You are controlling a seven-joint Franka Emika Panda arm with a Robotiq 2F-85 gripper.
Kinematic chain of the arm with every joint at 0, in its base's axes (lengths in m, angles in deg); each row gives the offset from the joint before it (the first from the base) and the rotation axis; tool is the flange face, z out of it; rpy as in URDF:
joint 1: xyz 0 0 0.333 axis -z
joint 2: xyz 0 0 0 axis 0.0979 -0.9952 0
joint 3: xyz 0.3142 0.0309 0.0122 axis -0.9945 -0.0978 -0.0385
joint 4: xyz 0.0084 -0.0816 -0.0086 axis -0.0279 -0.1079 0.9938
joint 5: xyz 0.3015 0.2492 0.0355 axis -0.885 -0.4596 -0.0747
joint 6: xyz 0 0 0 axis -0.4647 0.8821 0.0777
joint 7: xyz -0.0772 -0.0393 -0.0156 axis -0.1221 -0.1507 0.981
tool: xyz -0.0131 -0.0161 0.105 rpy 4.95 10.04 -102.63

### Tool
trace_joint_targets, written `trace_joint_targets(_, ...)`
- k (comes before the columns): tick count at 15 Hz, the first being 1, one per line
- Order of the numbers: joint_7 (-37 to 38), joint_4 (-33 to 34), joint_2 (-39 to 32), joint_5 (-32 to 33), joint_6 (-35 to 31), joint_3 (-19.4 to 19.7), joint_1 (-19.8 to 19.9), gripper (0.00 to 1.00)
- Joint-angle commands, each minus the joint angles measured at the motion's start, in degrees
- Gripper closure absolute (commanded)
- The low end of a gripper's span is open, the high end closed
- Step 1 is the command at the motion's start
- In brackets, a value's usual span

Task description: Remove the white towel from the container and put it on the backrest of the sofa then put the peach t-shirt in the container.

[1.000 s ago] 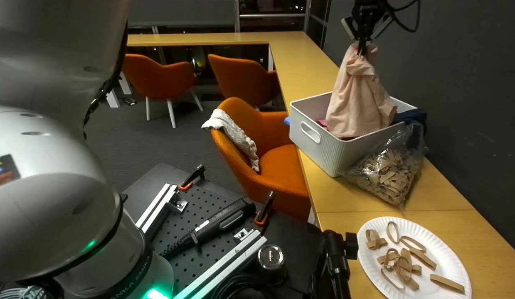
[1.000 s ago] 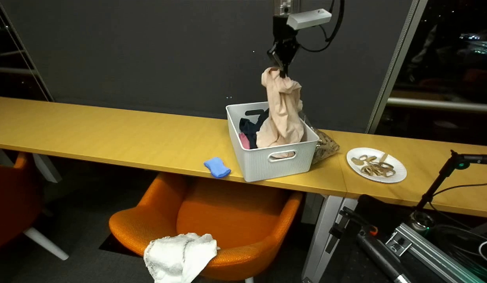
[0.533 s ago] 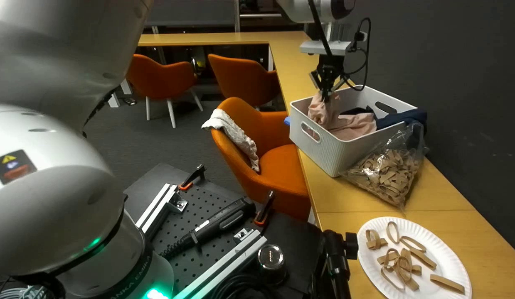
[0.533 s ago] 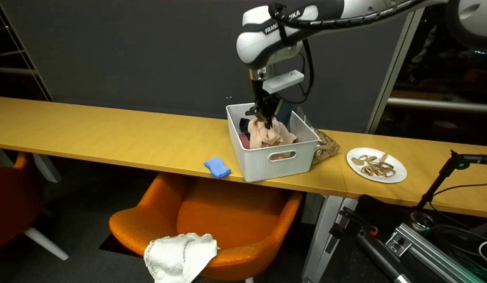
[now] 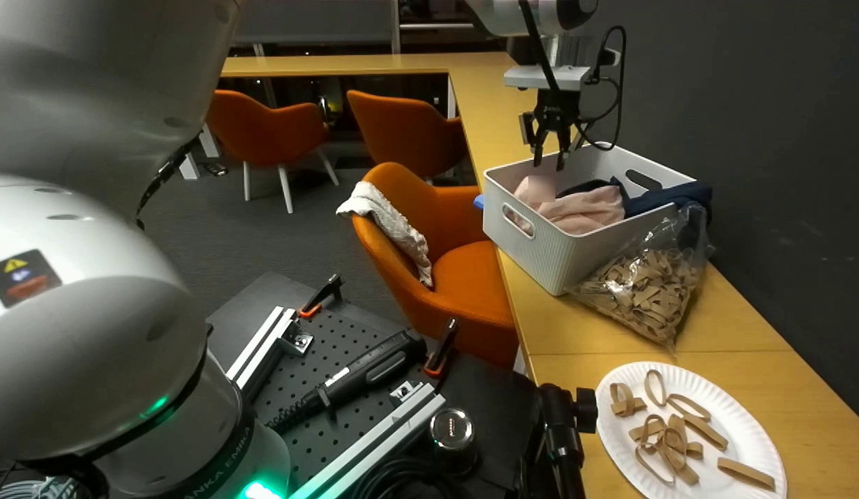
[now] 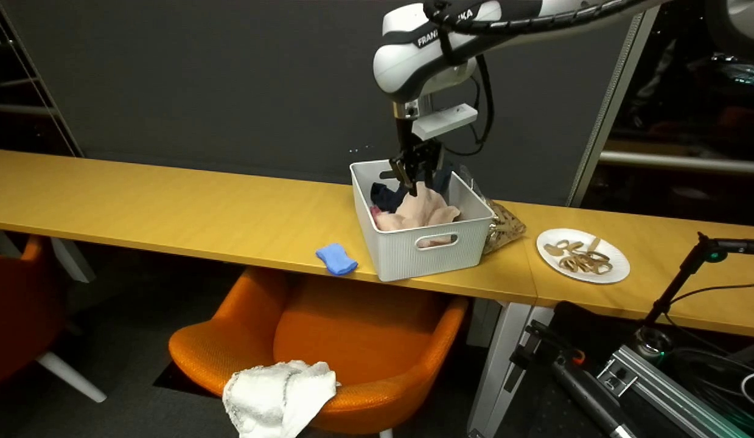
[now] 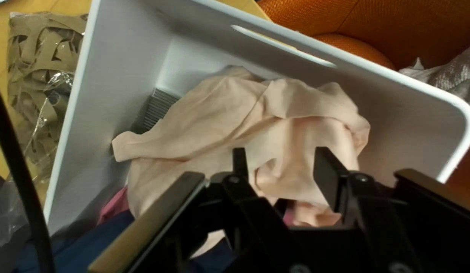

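The peach t-shirt lies crumpled inside the white container, seen in both exterior views point(image 5: 585, 208) point(image 6: 422, 210) and in the wrist view point(image 7: 216, 113). The white container stands on the table, seen in both exterior views point(image 5: 530, 246) point(image 6: 389, 258) and in the wrist view point(image 7: 117, 57). My gripper point(image 5: 549, 165) is open and empty just above the t-shirt, its fingers apart in the wrist view point(image 7: 281, 161). The white towel hangs over the orange chair's backrest in both exterior views point(image 5: 394, 225) point(image 6: 279, 398). Its edge shows in the wrist view point(image 7: 456, 76).
Navy cloth point(image 5: 661, 199) and a pink cloth point(image 7: 119, 204) are also in the container. A bag of tan bands point(image 5: 647, 291) leans beside it. A paper plate point(image 5: 613, 440) with bands and a blue cloth point(image 6: 336, 259) lie on the table point(image 6: 230, 213).
My gripper came down with the t-shirt into the container, then opened and let it go. The t-shirt has settled lower, and the gripper is slightly higher than half a second ago.
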Motion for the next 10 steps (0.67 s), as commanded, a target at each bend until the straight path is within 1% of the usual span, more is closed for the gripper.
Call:
trace_joint_targets(1, 1.0, -4.1, 8.5, 0.1, 3.3, 0.9, -1.0, 0.19)
trace_joint_targets(2, 0.7, -4.2, 9.9, 0.4, 5.7, 0.9, -1.1, 0.12)
trace_joint_targets(3, 1.1, -4.5, 11.3, 1.2, 7.8, 1.2, -1.5, 0.03)
trace_joint_targets(4, 0.9, -4.5, 12.4, 1.3, 10.1, 1.0, -1.5, 0.01)
trace_joint_targets(7, 1.9, -5.6, 15.1, 1.7, 15.9, 1.0, -1.9, 0.00)
trace_joint_targets(10, 2.9, -7.6, 16.9, 1.7, 17.3, 0.9, -2.0, 0.00)
